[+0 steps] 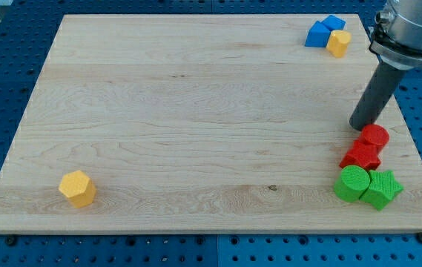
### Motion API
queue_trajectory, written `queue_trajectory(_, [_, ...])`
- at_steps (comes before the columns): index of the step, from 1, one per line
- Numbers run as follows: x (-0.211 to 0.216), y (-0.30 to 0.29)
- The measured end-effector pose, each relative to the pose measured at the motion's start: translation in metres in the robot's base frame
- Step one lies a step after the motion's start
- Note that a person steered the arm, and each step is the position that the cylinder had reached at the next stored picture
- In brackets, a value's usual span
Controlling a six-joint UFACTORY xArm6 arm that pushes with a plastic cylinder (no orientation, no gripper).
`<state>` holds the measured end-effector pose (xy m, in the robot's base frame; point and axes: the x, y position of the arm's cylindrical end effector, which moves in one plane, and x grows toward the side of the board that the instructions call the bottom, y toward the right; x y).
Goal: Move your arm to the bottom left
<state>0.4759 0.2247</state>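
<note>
Jaws: none fitted; arm ends in dark rod. My tip (360, 127) rests at the board's (196, 111) right edge, just above the red cylinder (374, 136). Below it: red star-like block (361, 156), green cylinder (352, 183), green star (382, 188). Top right: blue blocks (322, 32), yellow block (338, 42). Bottom left, well apart from my tip: yellow hexagonal block (77, 188).

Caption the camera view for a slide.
Rod tip at the board's right edge, just above the red blocks and green blocks; yellow block sits bottom left.
</note>
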Motion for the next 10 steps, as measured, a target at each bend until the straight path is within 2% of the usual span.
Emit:
queue_trajectory(2, [0.043,0.032])
queue_trajectory(3, [0.04,0.05])
queue_trajectory(4, [0.025,0.057])
queue_trajectory(6, [-0.045,0.053])
queue_trajectory(8, [-0.049,0.051])
queue_trajectory(9, [-0.054,-0.024])
queue_trajectory(10, [-0.054,-0.139])
